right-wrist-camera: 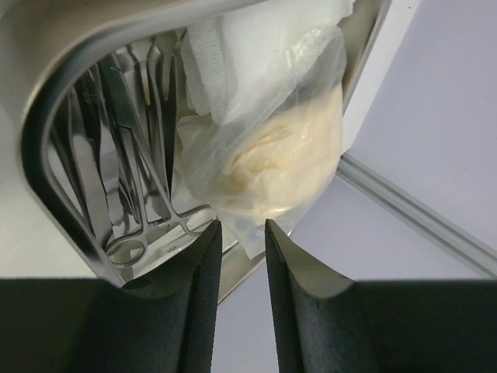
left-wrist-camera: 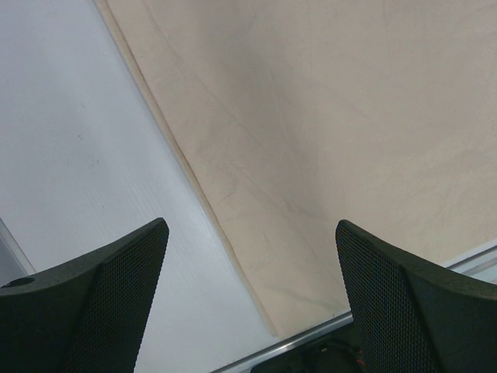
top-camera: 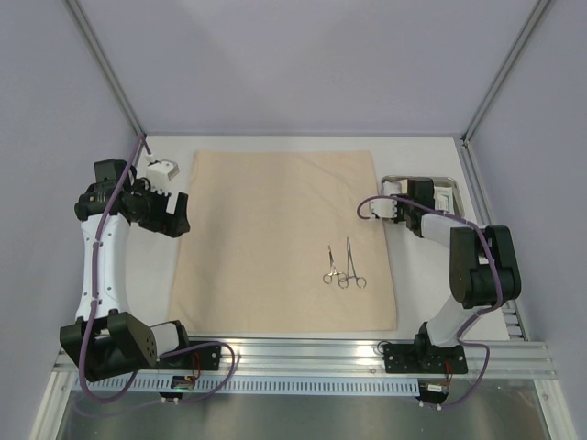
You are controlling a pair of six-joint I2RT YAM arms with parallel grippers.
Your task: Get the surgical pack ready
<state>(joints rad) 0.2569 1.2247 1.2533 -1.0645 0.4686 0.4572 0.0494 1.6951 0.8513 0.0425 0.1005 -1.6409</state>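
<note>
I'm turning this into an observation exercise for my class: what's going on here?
A surgical pack is being laid out. A large tan cloth sheet lies spread on the table, two steel scissor-handled clamps side by side on its right part. The right gripper is at the shiny steel tray beside the cloth, fingers nearly together at the edge of a clear plastic packet; a grip is unclear. The left gripper hangs open and empty over the cloth's left edge.

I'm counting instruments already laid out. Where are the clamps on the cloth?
In the top view, two clamps lie side by side on the cloth's right half, toward its near edge, apart from the tray.
</note>
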